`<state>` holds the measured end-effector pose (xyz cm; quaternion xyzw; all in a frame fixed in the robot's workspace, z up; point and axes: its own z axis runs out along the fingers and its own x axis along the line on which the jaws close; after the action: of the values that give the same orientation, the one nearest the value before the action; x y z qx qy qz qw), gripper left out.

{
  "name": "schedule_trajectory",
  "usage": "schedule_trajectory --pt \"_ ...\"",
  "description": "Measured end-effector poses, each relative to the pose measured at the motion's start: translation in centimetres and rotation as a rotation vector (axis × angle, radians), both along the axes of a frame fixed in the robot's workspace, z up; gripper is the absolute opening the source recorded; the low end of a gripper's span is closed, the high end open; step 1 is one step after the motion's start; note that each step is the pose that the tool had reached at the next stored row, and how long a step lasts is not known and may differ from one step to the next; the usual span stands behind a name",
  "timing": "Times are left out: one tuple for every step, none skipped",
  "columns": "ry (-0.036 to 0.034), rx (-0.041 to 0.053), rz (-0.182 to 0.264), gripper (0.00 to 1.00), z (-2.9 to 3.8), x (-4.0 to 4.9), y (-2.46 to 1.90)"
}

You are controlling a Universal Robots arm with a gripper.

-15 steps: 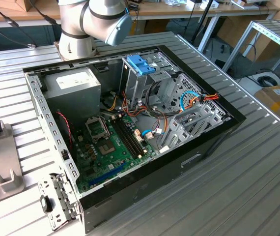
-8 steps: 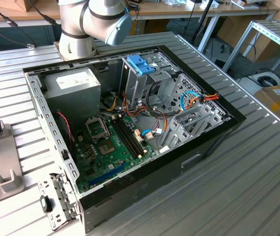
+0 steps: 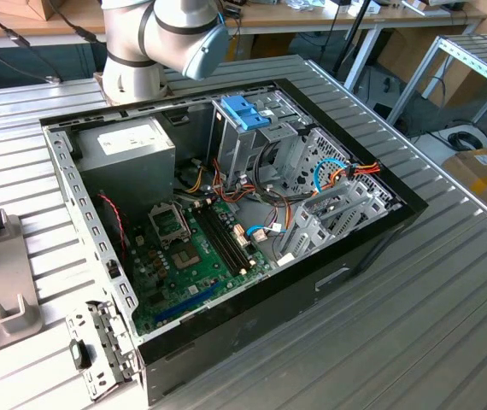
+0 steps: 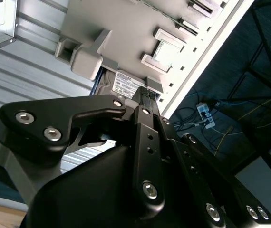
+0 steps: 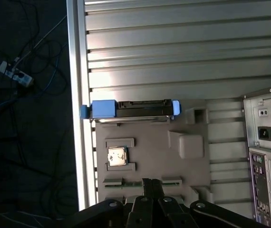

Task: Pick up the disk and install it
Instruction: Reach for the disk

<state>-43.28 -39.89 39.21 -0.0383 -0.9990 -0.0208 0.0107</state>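
The disk (image 5: 130, 109) stands on its edge in a slot of a grey fixture plate (image 5: 192, 166), with light-blue carrier ends showing at both sides. In the second wrist view its white label (image 4: 126, 85) peeks out past my fingers. My gripper (image 5: 151, 183) hovers over the plate a short way from the disk, not touching it. Its black fingertips (image 4: 147, 97) are pressed together with nothing between them.
An open computer case (image 3: 372, 248) lies on the ribbed metal table (image 3: 448, 325), holding a drive cage with a blue latch (image 3: 245, 111) and a grey power-supply box (image 3: 128, 141). A processor chip (image 5: 116, 156) sits in the plate. The table edge (image 5: 76, 95) runs close by the disk.
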Motion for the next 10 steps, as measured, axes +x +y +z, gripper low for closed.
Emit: schedule_trajectory --pt "-0.0001 0.0001 0.0 0.1 -0.01 -0.07 0.0" --pt "-0.0001 0.0 0.0 0.1 0.0 -0.12 0.0" --pt "0.0 0.0 0.0 0.1 0.0 -0.17 0.0" --pt "0.0 0.0 0.0 0.1 0.0 -0.24 0.0" --pt "-0.0001 0.0 0.0 0.1 -0.01 -0.35 0.0" --pt "-0.0001 0.0 0.0 0.1 -0.01 -0.4 0.0" --pt "-0.0001 0.0 0.0 0.1 -0.01 -0.45 0.0" --pt "0.0 0.0 0.0 0.1 -0.01 -0.55 0.0" --pt "-0.0001 0.0 0.0 0.1 -0.01 -0.61 0.0" --pt "-0.0001 0.0 0.0 0.1 -0.01 -0.68 0.0"
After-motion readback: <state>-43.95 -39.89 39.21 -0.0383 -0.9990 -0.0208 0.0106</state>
